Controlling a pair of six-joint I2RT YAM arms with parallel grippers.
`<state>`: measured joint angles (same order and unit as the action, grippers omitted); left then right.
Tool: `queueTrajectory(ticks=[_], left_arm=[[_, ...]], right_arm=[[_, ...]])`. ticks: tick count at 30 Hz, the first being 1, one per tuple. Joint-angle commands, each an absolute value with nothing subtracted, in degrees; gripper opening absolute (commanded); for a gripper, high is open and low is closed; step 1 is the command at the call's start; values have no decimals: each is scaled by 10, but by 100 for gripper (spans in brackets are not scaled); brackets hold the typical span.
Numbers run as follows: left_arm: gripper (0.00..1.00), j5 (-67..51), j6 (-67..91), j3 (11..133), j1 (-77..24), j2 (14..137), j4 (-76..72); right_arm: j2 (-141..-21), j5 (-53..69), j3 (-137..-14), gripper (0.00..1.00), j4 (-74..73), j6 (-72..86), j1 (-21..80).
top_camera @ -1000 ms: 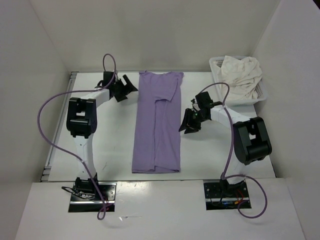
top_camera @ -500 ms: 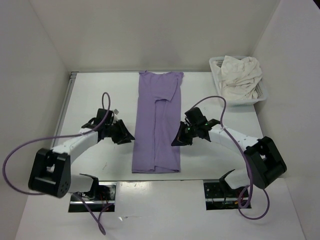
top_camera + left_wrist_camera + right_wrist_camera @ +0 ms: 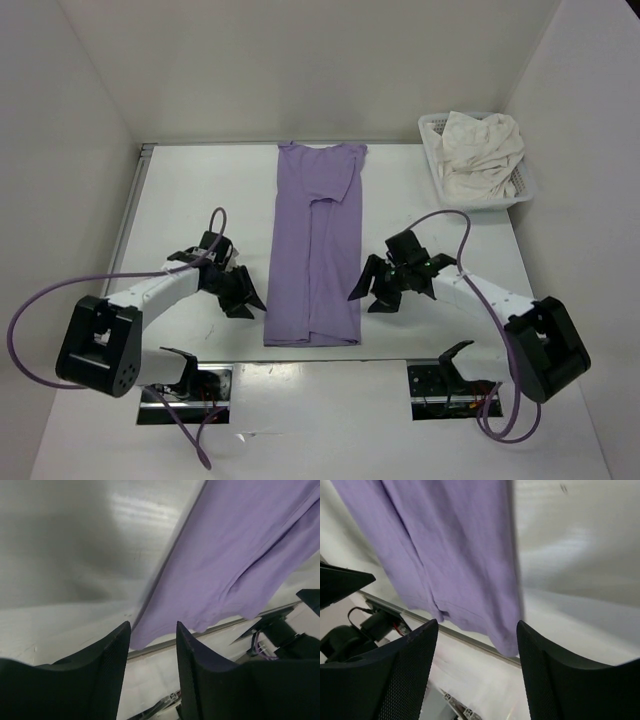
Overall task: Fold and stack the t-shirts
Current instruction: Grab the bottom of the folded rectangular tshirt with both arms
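At the near end of the table point(image 3: 190, 200), the left claw point(image 3: 152, 626) sits low at 8 o'clock from the purple shirt point(image 3: 310, 260). Its fingers are partly apart with nothing between them, and the hem's left corner lies just ahead through the gap. The right claw point(image 3: 476, 625) mirrors it at 4 o'clock, its fingers spread wide and holding nothing, facing the hem's right corner. From above, each claw tip meets the shirt's long edge, but I cannot tell whether either one touches the cloth. The purple shirt lies flat as a long narrow strip down the middle of the table, running from 6 to 12 o'clock. Its hem stops a little short of the near table edge and its collar end lies close to the far edge. A lengthwise fold edge runs up its centre, and one sleeve is turned inward near the far end. Both long edges lie straight, and broad strips of bare white table show at 9 and 3 o'clock beyond the arms. In the far corner at 1 o'clock stands a basket point(image 3: 431, 126), well apart from the purple shirt, with the cream shirt point(image 3: 480, 150) heaped in it and rising above its rim. White walls point(image 3: 300, 70) close the table in on the left, far and right sides.
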<state>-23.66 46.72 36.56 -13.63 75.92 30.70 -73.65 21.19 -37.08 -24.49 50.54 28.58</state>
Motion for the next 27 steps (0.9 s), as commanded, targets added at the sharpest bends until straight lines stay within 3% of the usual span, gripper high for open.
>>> queueTrajectory(ticks=[1, 4, 6, 12, 22, 27], left_arm=[[50, -221, 499, 357, -144, 712, 352], [58, -222, 524, 318, -144, 694, 363], [59, -237, 532, 289, -144, 700, 339], [63, -251, 543, 262, -144, 715, 307], [52, -258, 555, 249, -149, 720, 271], [52, -279, 543, 249, -160, 731, 265]], right_arm=[[-668, 208, -332, 70, -267, 531, 285], [-631, 219, -300, 70, -267, 561, 285], [-626, 219, -279, 60, -267, 575, 300], [-650, 229, -262, 46, -240, 595, 339], [-732, 248, -267, 46, -200, 572, 352], [-760, 248, -273, 42, -185, 577, 365]])
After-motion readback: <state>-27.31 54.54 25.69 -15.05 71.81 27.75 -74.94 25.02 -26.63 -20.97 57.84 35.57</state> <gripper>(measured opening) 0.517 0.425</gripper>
